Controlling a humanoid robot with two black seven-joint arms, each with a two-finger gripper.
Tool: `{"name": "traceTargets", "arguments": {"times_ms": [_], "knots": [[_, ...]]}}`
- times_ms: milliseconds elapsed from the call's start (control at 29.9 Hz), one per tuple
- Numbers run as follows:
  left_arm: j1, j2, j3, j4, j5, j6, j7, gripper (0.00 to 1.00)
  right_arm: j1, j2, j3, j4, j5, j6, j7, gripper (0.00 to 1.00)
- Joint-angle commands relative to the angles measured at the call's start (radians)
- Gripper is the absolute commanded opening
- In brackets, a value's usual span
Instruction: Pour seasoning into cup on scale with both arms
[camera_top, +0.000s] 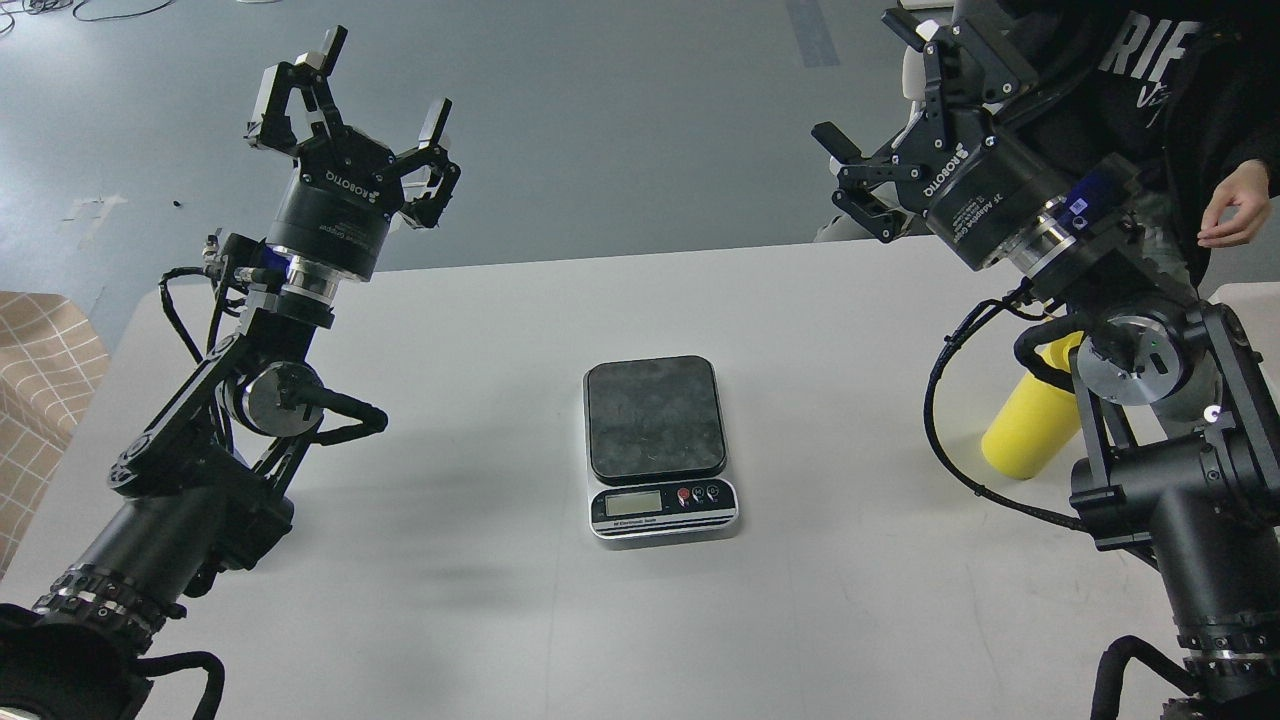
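My left gripper (378, 90) and right gripper (880, 105) hang raised with fingers spread, the scale (658, 447) on the white table (480, 600) below and between them, the yellow seasoning (1030, 425) under my right arm, beside its wrist.

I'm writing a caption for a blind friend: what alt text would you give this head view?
Two black robot arms rise over a white table, the left gripper and right gripper both open and empty. A kitchen scale sits bare at the centre; a yellow bottle stands half hidden behind the right arm.
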Motion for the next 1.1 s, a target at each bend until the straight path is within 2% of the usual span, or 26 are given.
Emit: {"name": "traceTargets", "arguments": {"times_ms": [0, 1070], "knots": [[0.000, -0.002, 0.001, 0.000, 0.004, 0.000, 0.000, 0.99, 0.000, 0.000, 0.000, 0.002, 0.000, 0.000, 0.000, 1.00], [0.000, -0.028, -0.002, 0.002, 0.012, 0.000, 0.000, 0.99, -0.003, 0.000, 0.000, 0.002, 0.000, 0.000, 0.000, 1.00]]}}
